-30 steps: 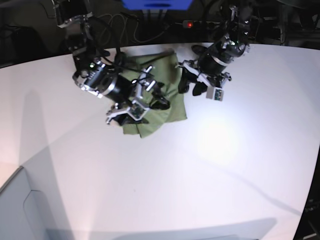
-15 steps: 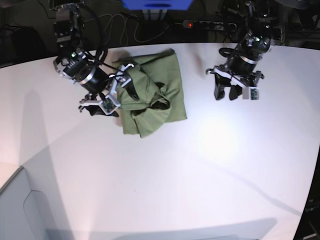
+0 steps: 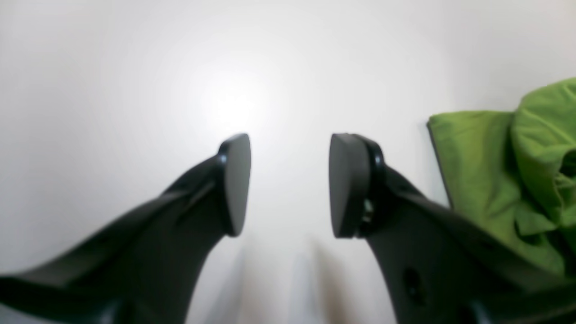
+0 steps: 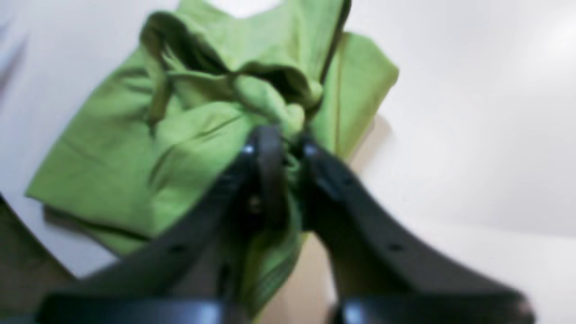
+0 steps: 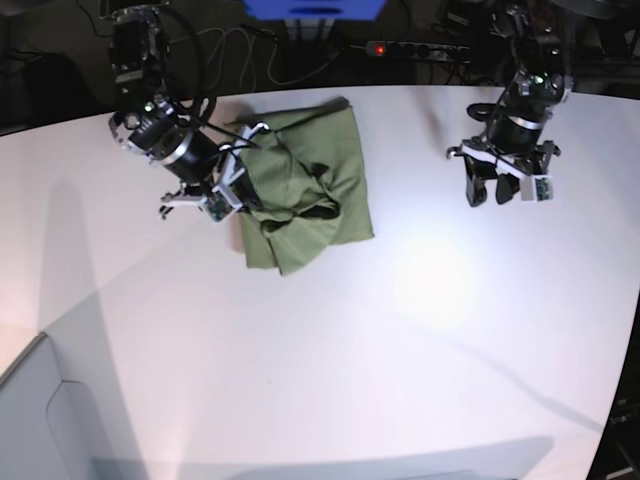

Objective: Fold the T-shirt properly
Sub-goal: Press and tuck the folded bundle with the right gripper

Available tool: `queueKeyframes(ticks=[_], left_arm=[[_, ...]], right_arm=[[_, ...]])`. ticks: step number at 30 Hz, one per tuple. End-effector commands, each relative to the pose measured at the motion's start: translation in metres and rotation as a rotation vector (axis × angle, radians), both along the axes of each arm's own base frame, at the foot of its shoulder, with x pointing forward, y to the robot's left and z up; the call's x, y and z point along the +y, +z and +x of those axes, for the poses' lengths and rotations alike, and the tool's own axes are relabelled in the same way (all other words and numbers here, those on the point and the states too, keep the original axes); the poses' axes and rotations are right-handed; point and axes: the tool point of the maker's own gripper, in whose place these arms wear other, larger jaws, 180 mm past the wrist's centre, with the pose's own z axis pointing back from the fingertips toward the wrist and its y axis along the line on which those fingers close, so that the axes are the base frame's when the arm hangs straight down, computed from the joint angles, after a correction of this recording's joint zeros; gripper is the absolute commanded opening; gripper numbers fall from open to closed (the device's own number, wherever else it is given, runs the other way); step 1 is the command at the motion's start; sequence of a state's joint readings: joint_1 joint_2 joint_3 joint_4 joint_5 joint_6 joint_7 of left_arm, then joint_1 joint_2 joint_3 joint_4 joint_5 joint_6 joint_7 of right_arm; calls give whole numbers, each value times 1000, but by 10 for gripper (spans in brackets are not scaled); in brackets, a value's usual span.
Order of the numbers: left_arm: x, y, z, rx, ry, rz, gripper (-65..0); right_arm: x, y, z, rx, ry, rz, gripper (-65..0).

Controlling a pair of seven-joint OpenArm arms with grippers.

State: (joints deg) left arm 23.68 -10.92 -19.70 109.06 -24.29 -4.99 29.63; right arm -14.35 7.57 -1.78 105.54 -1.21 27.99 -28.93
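The olive-green T-shirt lies bunched and partly folded on the white table, toward the back left. My right gripper is at the shirt's left edge. In the right wrist view the right gripper has its jaws nearly together with a fold of the T-shirt pinched between them. My left gripper is open and empty, well to the right of the shirt. In the left wrist view the left gripper is over bare table, with the T-shirt at the right edge.
A power strip with a red light, cables and a blue object sit behind the table's back edge. A pale grey panel is at the lower left corner.
The left arm has moved away from the shirt to the right, open. The right arm has pulled back from over the shirt to its left edge and closed on a fold.
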Motion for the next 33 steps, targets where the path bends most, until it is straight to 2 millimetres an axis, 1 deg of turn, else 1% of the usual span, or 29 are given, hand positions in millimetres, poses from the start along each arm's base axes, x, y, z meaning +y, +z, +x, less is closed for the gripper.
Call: queueKeyframes(ticks=[1, 2, 5, 12, 17, 19, 20, 25, 27, 28, 30, 32, 33], left_arm=[[1, 9, 3, -35, -4, 3, -373], [0, 9, 3, -35, -3, 1, -373], [0, 9, 3, -35, -3, 1, -373], [5, 10, 3, -38, 8, 8, -373], [6, 11, 4, -41, 10, 9, -373], [6, 11, 4, -41, 10, 9, -373], [6, 11, 4, -41, 10, 9, -373], [9, 11, 2, -40, 18, 13, -373], [12, 12, 2, -42, 25, 18, -373], [15, 12, 2, -42, 32, 21, -373], [19, 13, 1, -41, 41, 26, -373], [23, 12, -3, -33, 51, 33, -373], [25, 12, -4, -33, 54, 35, -373]], right_arm=[[6, 16, 1, -48, 16, 36, -650], [10, 20, -2, -55, 26, 40, -633], [29, 30, -14, -70, 82, 63, -650], [63, 22, -48, -6, 178, 106, -647], [84, 18, -64, 23, 245, 119, -635], [89, 16, -70, 33, 273, 117, -582], [90, 15, -73, 37, 287, 113, -544], [103, 13, -97, 44, 410, 97, -287], [102, 25, -96, 5, 422, 98, -219], [99, 34, -91, -21, 412, 102, -202], [87, 46, -77, -69, 368, 90, -198], [74, 50, -62, -96, 313, 73, -198], [68, 55, -50, -118, 280, 66, -197]])
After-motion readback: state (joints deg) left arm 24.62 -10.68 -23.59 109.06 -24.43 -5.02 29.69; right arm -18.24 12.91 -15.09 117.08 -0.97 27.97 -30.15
